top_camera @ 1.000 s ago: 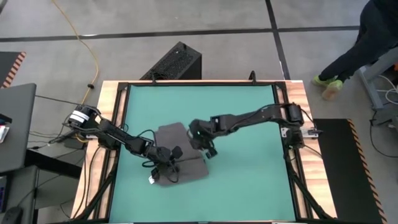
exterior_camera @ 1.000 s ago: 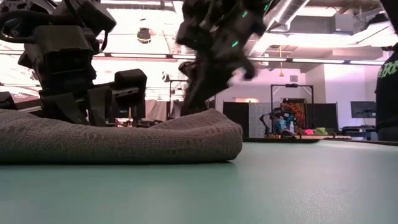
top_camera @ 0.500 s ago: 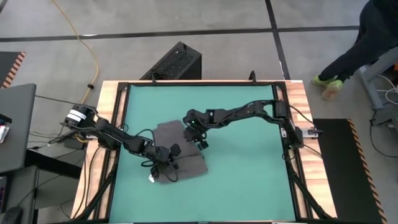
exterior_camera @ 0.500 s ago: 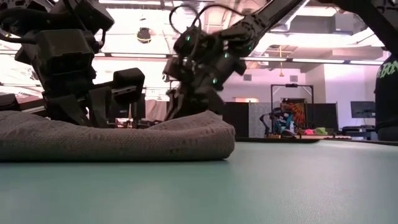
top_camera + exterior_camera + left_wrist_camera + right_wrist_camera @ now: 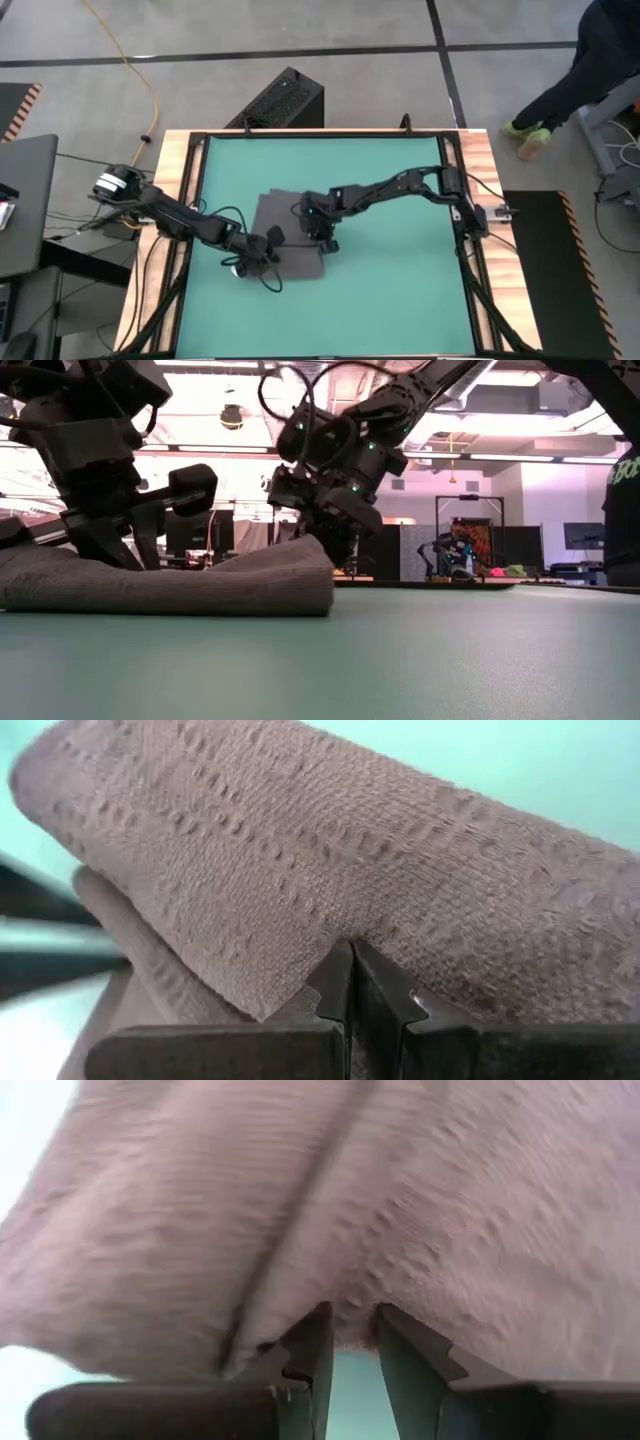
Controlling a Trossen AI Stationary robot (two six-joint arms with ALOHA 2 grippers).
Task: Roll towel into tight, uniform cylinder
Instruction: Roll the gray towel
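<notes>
Right end effector [image 5: 322, 240] at towel [image 5: 290, 250] edge, teal mat [image 5: 400, 290] beneath

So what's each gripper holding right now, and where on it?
The left gripper is shut on the towel at its folded near-left edge. The right gripper is at the towel's right edge; whether it grips cannot be told.

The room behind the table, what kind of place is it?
Probably a robotics lab or workshop: bare concrete floor with a yellow cable, open ceiling with strip lights, and a teal mat on a wood-edged table.
</notes>
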